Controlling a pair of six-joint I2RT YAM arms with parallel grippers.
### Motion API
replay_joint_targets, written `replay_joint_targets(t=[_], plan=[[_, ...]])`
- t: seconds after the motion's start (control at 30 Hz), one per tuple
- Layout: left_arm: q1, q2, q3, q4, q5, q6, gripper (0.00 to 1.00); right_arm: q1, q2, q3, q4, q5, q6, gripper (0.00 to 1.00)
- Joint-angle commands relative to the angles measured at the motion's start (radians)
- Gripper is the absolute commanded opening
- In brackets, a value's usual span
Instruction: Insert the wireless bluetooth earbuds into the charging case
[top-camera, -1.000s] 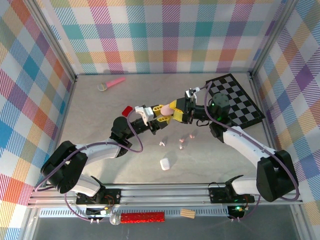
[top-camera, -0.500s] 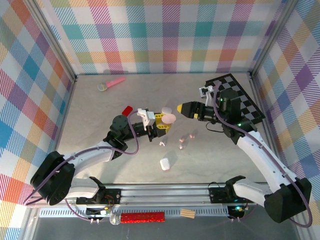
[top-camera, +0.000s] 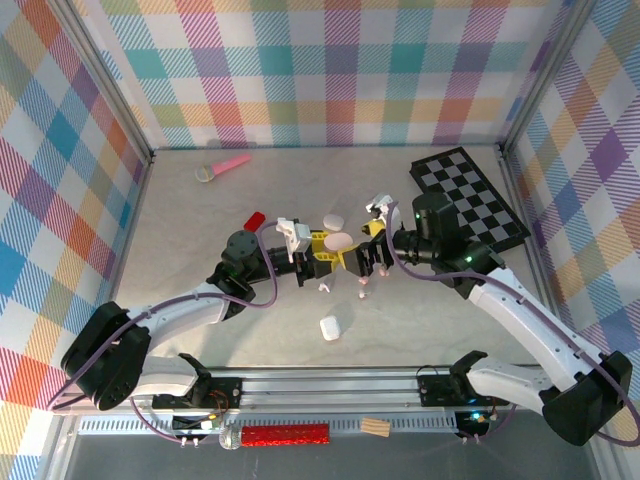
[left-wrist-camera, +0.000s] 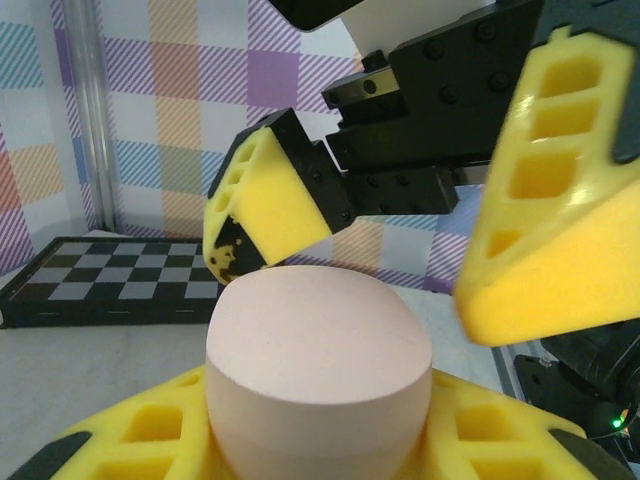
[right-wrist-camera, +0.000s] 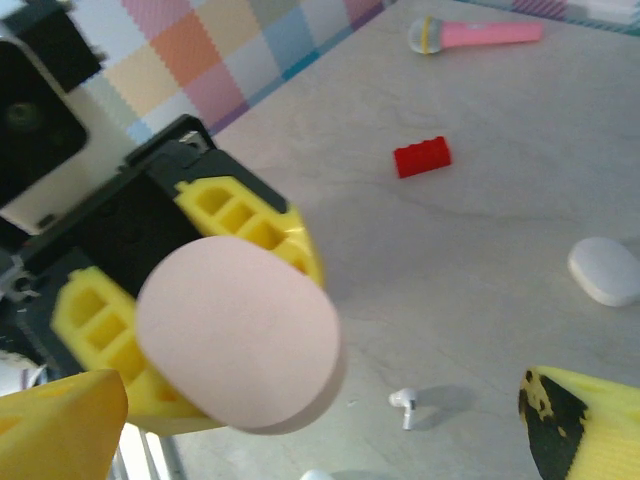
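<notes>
A pink toy microphone (top-camera: 224, 167) lies toward the far left corner of the table (top-camera: 180, 260), with a red brick (top-camera: 255, 219) nearer the middle. The left gripper (top-camera: 333, 251) reaches in over the table's centre, its jaws clenched on the pink charging case (top-camera: 340, 243), which sits closed between the yellow fingers. A white case (top-camera: 333, 221) lies just on the far side of it, and another white case (top-camera: 329, 328) lies toward the near edge. The wireless bluetooth earbuds lie loose on the bare table just nearward of the grippers, one white (top-camera: 324, 288) and three pale pink (top-camera: 364, 285). The right gripper (top-camera: 367, 250) meets the pink case from the right, jaws spread wide, one finger (left-wrist-camera: 275, 190) just above its top. A checkerboard (top-camera: 470, 200) sits at the far right corner.
</notes>
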Motion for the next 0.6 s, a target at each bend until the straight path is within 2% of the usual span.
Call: replay_joint_targets(t=[0.0, 0.17, 0.57], plan=[[-0.009, -0.002, 0.023, 0.02, 0.031, -0.01, 0.35, 0.003, 0.0, -0.014, 0.022, 0.067, -0.036, 1.0], [-0.01, -0.002, 0.021, 0.023, 0.026, -0.018, 0.36, 0.003, -0.006, -0.014, 0.042, 0.08, -0.044, 0.99], [-0.01, -0.002, 0.008, 0.028, 0.047, -0.005, 0.37, 0.003, -0.009, -0.002, 0.125, 0.216, 0.014, 0.99]])
